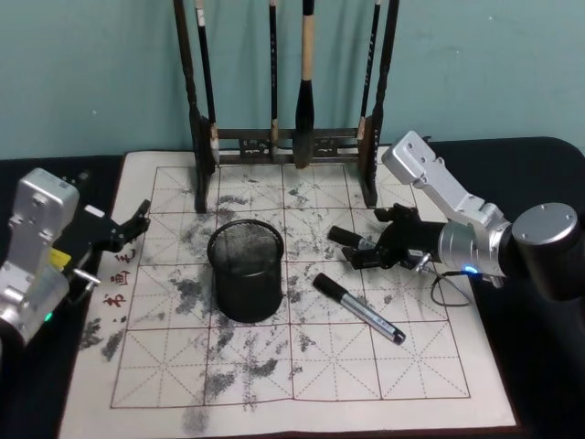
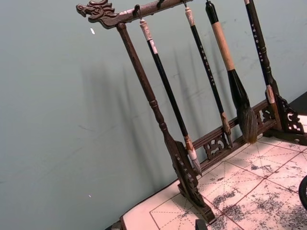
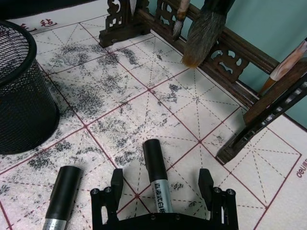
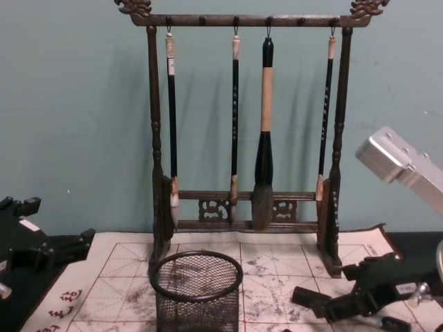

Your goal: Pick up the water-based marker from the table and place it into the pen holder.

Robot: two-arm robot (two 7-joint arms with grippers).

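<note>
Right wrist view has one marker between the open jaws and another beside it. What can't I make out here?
Marker between the jaws: rear barrel hidden under the right gripper, right wrist view.
Second marker: barrel cut off by that view's bottom edge.
Its print: too small to read, head view.
Pen holder: base cut off by the chest view's bottom edge.

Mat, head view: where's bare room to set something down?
Free: the near strip of the mat, in front of the pen holder and the water-based marker; also the left side between pen holder and left gripper. Crowded: between pen holder, brush rack and right gripper.
</note>
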